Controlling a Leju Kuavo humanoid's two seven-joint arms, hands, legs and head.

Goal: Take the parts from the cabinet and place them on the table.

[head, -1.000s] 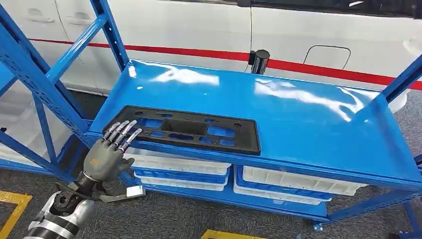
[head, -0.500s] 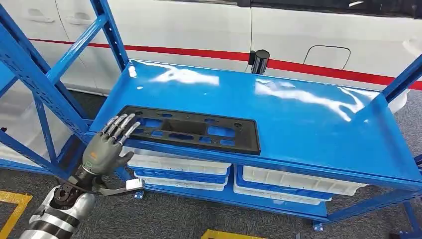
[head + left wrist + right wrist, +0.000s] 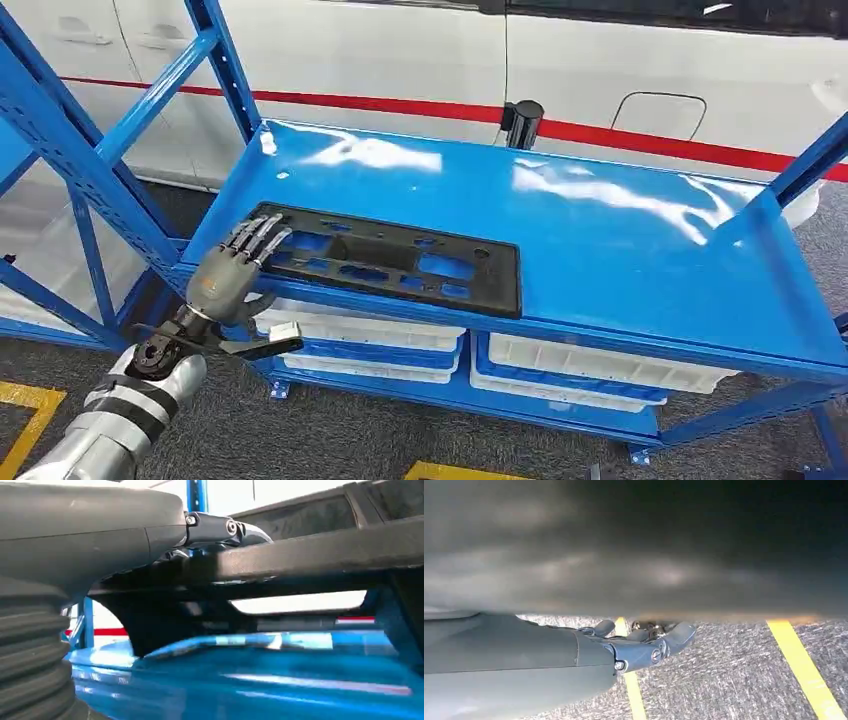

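Note:
A long black plastic part (image 3: 400,265) with several cut-outs lies along the front edge of the blue cabinet shelf (image 3: 600,220). My left hand (image 3: 228,272) has its fingers spread over the top of the part's left end. The thumb hangs clear in front of the shelf edge. That end sits slightly raised off the blue shelf (image 3: 250,680). My right hand (image 3: 644,647) hangs over the grey floor, fingers loosely apart and holding nothing.
White bins (image 3: 580,365) fill the level under the shelf. Blue uprights and braces (image 3: 70,150) stand close on the left of my arm. A white vehicle with a red barrier belt in front of it is behind the cabinet. Yellow lines (image 3: 799,665) mark the floor.
My left hand has moved slightly forward and to the right over the part's left end. That end of the part now sits a little higher.

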